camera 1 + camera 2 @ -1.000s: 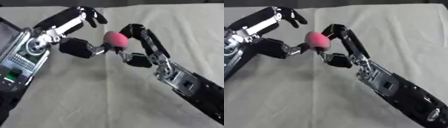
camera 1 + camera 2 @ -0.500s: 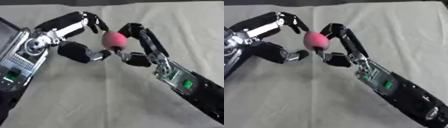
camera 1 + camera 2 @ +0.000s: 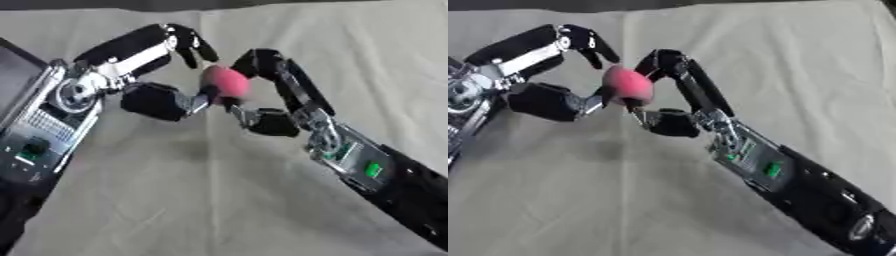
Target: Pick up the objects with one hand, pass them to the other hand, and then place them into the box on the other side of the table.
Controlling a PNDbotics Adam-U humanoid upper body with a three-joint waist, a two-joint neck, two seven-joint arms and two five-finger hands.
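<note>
A pink ball [image 3: 226, 82] hangs above the beige cloth in the middle of the view. My right hand [image 3: 302, 102] comes in from the lower right and is shut on it, fingers over its right side and thumb under it. From the left, my left hand [image 3: 153, 100] reaches in. Its thumb touches the ball's lower left side. Its fingers [image 3: 185, 44] arch over the ball's top with a small gap showing. No box shows in either view.
The beige cloth [image 3: 201, 200] covers the whole table, with a crease running down from the far edge. My left forearm [image 3: 39, 135] fills the left edge. My right forearm [image 3: 385, 180] crosses the lower right corner.
My left hand's fingers have curled down closer over the ball, and its thumb has moved back against its lower left side. The right hand has kept hold of the ball.
</note>
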